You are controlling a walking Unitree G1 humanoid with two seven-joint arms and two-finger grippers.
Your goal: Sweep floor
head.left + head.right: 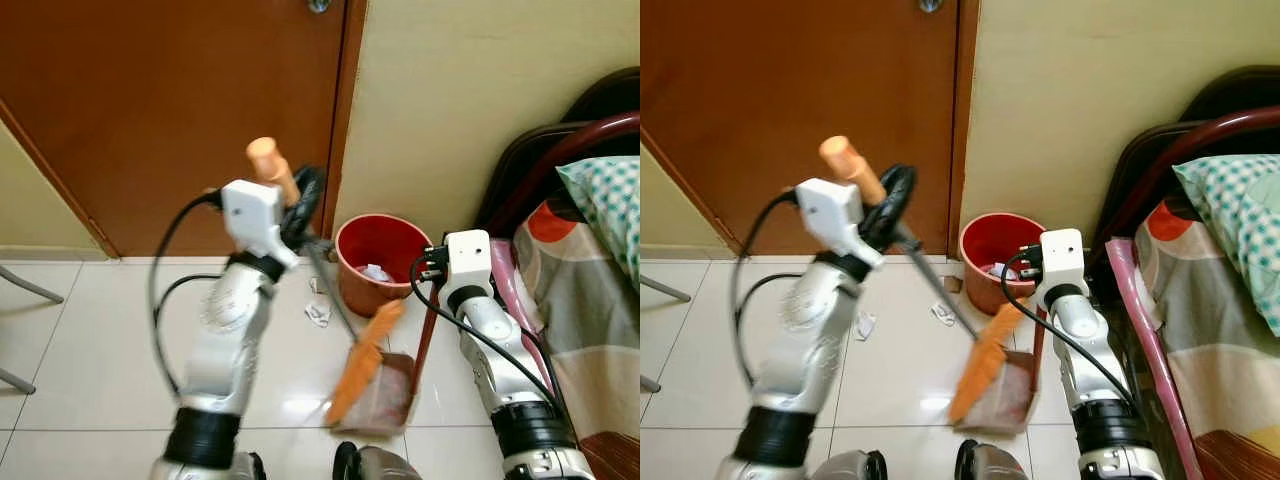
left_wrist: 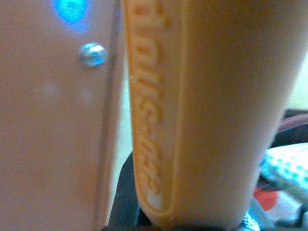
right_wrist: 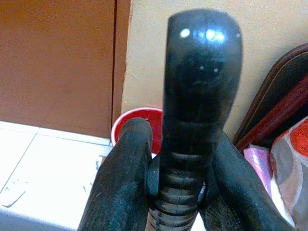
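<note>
Item, far left: a grey chair leg [image 1: 25, 288] on the white tile floor [image 1: 90, 340], before a brown door [image 1: 170, 110]. Item: the left claw [image 1: 300, 205], raised at the door's foot and clamped shut around the broom [image 1: 362, 365] just below its orange grip, which rose past the claw in the left wrist view. The broom's long axis ran down and rightward from that claw, its thin shaft slanting to orange bristles resting at the mouth of the dustpan [image 1: 385, 400]. Item: scraps of paper [image 1: 317, 314] lying on the tiles beside the shaft, left of the bristles and not yet gathered; the coming stroke would likely have to draw them rightward toward the pan. Item: a red bin [image 1: 380, 262] standing against the cream wall [image 1: 460, 100], just behind the pan, with crumpled paper inside. Item: the right claw [image 3: 183, 192], closed on the dustpan's upright black-topped handle [image 3: 202, 72], one finger pressed to each side, holding the pan on the floor. Item, far right: a bed [image 1: 590, 300] with patterned cover and a checked pillow [image 1: 610, 200].
</note>
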